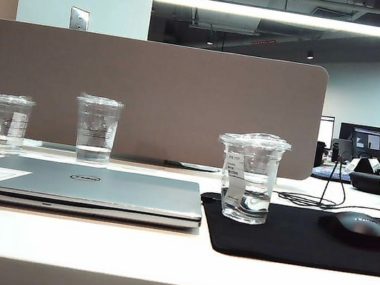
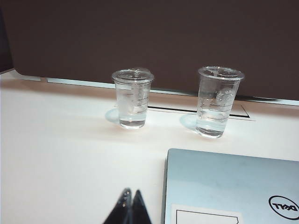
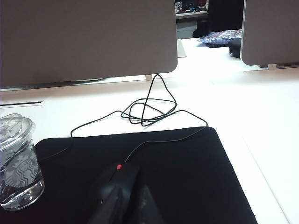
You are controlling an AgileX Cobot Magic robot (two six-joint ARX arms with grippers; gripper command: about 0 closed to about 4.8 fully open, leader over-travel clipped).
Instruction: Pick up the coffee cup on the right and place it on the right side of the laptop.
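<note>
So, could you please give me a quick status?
Left tool shut, right tool shut, both empty. Coffee cup upright on mouse pad. Mouse nearby.

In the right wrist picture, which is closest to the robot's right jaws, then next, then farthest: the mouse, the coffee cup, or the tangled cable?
From the right gripper, shut and held up short of the pad:
1. Mouse, nearest the jaws on the black mouse pad.
2. Coffee cup, off to one side at the pad's edge.
3. Tangled cable, beyond the pad on the white table.
</note>
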